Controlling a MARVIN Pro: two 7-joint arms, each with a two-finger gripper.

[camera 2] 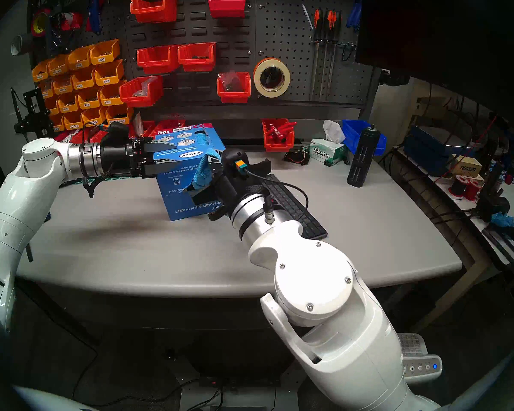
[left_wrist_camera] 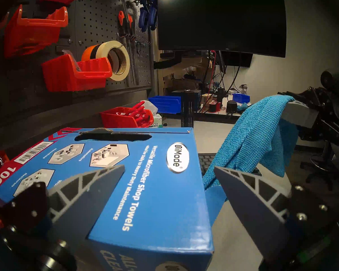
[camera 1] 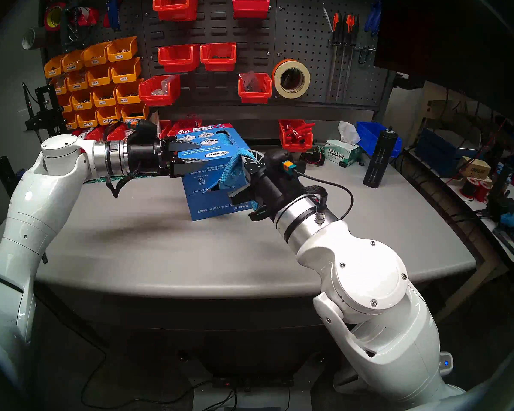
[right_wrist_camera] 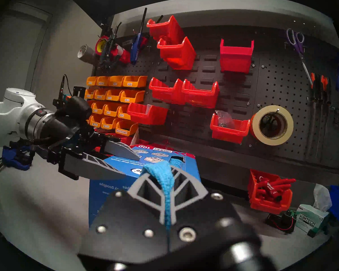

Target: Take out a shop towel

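Left fingers (camera 1: 187, 156) spread at the box (camera 1: 208, 176); right fingers (camera 1: 251, 161) pinching shop towel (camera 1: 233, 171).

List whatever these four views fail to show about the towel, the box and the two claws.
- Shop towel: its lower end, hidden in the blue box opening behind the right claw in both head views.
- Right claw: fingertip contact, covered by towel in the right wrist view.
- Left claw: whether its fingers press the box; the box fills only the lower left of the left wrist view.
- Box underside: hidden everywhere, so its contact with the table is unclear.
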